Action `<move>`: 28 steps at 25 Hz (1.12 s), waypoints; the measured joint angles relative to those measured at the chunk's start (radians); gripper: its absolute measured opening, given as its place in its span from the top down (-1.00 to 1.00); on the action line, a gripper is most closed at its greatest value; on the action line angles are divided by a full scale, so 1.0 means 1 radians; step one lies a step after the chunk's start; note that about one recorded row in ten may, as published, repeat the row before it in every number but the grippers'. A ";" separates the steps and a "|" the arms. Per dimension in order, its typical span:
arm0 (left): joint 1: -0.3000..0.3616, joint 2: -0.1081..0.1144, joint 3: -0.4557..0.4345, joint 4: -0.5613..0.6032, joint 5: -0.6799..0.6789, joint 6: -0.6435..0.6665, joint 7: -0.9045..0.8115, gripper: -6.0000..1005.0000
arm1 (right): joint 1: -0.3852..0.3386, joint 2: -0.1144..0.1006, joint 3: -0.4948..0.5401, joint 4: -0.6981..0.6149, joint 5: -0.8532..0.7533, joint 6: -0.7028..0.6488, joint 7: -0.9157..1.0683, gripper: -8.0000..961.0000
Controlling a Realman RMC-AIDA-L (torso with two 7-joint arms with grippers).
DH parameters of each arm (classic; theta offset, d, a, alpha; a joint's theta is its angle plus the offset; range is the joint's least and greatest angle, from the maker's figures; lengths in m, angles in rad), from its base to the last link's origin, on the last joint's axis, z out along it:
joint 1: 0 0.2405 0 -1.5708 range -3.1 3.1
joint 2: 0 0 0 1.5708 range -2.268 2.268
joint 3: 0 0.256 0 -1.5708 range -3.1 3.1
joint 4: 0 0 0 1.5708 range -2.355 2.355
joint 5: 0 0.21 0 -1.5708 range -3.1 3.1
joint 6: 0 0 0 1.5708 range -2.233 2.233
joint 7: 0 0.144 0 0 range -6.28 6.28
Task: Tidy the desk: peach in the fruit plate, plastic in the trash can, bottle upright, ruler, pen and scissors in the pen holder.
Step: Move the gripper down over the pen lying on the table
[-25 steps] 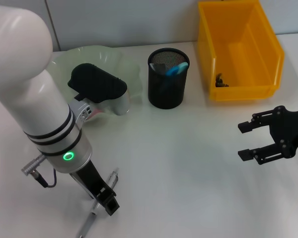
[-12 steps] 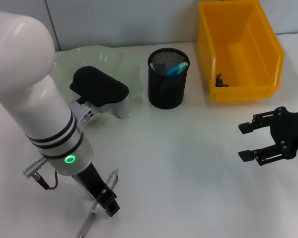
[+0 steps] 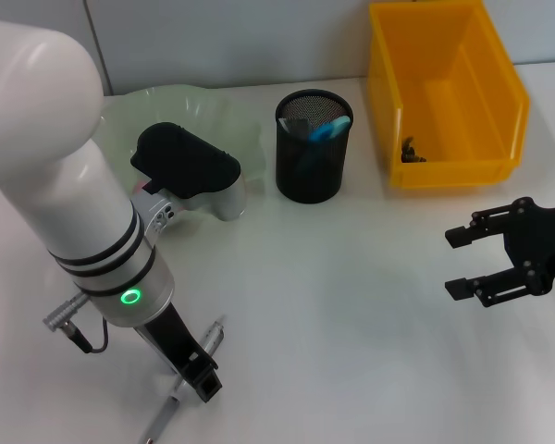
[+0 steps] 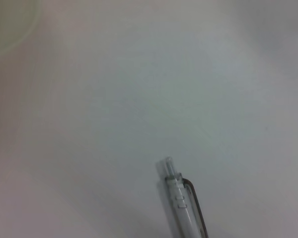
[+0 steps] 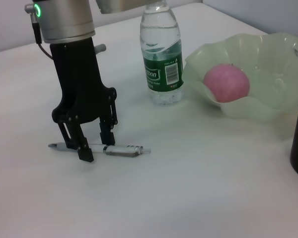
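Observation:
A white pen (image 3: 180,388) lies on the table at the near left, also in the right wrist view (image 5: 120,149) and the left wrist view (image 4: 181,198). My left gripper (image 5: 95,145) is down at the table, open, with one finger on each side of the pen. The bottle (image 5: 161,57) stands upright behind it. A pink peach (image 5: 227,83) rests in the pale green fruit plate (image 5: 273,54). The black mesh pen holder (image 3: 313,162) holds blue-handled items (image 3: 328,129). My right gripper (image 3: 472,262) hovers open at the right.
A yellow bin (image 3: 462,55) stands at the back right with a small dark scrap (image 3: 409,150) inside. The left arm's white body (image 3: 83,213) hides the bottle and most of the plate in the head view.
The left arm has stayed down over the pen. The pen's far end shifted a little. The right arm has not moved.

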 joint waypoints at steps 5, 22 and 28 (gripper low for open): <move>-0.001 0.000 0.000 -0.001 0.000 0.004 0.000 -0.03 | -0.002 -0.001 0.000 -0.004 0.000 0.000 0.003 -0.55; -0.005 0.000 0.004 -0.007 0.008 -0.002 0.006 0.06 | -0.008 0.001 0.004 -0.007 0.000 -0.003 0.006 -0.55; -0.007 0.000 0.011 0.000 0.008 -0.001 0.010 0.15 | -0.008 0.001 0.005 -0.008 0.000 -0.003 0.007 -0.55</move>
